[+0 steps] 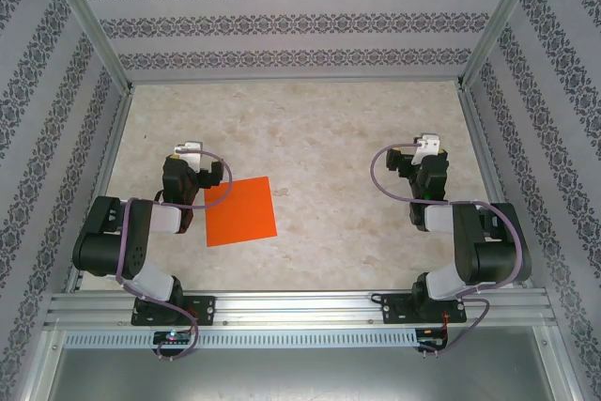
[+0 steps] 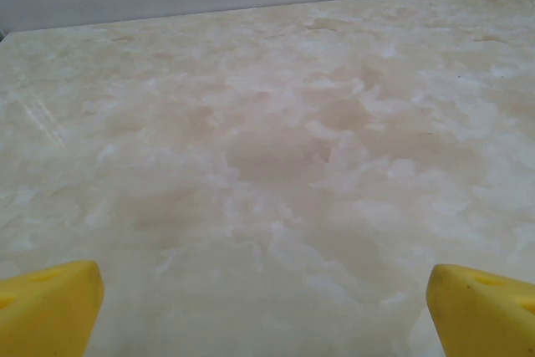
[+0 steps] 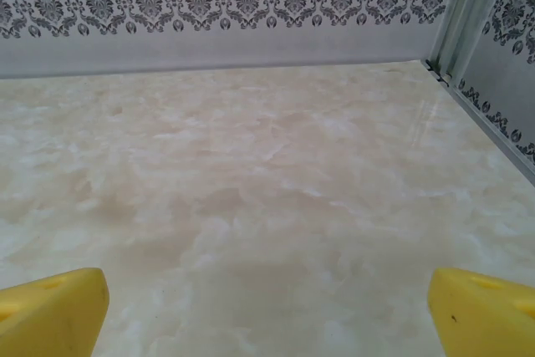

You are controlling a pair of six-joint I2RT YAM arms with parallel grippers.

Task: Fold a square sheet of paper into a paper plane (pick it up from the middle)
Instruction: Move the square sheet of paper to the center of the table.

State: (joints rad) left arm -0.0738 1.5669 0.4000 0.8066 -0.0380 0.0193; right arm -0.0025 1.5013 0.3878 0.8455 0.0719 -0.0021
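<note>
1 square sheet of paper (image 1: 241,211), bright orange, lies flat and unfolded on the surface (image 1: 310,129), left of centre and toward the near edge, its left corner right against my left arm (image 1: 164,217). No crease shows, so the folding is not yet begun, and the step in hand, as I judge it, is the pick-up from the middle.

My left claw (image 2: 267,313) is spread wide, holding nothing, and points far past the sheet at bare marble. My right claw (image 3: 266,313) is just as wide and empty, well apart on the right.

To do this well I would bring the left claw toward the near right until it hangs over the sheet's centre. Then I would come straight down with the yellow fingertips (image 2: 50,307) astride that centre, press lightly and draw them together, so the thin paper buckles into a ridge I can pinch. Pressing hard would likely just slide it.
</note>
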